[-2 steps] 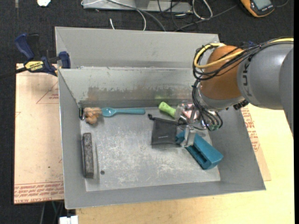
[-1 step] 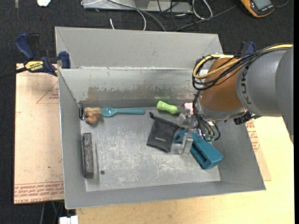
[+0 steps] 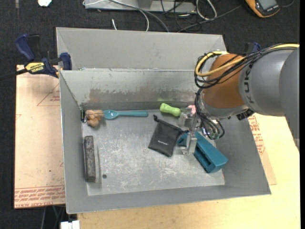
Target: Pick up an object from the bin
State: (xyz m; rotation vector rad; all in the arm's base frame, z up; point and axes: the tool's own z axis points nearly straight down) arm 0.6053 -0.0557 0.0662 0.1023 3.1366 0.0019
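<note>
Little writing can be read here. The arm's (image 3: 274, 82) grey casing carries dark letters next to the orange wrist cover (image 3: 223, 87). Only "KU" can be made out, the rest turning out of sight. The black flat pouch (image 3: 164, 138) bears a thin pale mark on its face, too small to read.

The tool (image 3: 189, 140) is low in the right part of the bin (image 3: 133, 168), in the narrow space between the black flat pouch on its left and the blue block (image 3: 209, 155) on its right. It is close against both. Whether it is open, closed or gripping anything cannot be told, since the wrist and its yellow and black cables (image 3: 208, 67) crowd over it.

Just behind the tool, near the back wall, lie a green handle-like piece (image 3: 169, 109) and a small pink thing (image 3: 190, 110) beside it. Further left along the same wall is a teal spoon (image 3: 125, 113), its bowl next to a tan lump (image 3: 94, 119) in the corner. A long dark grey bar (image 3: 89, 158) lies along the left wall, well apart from the tool.
</note>
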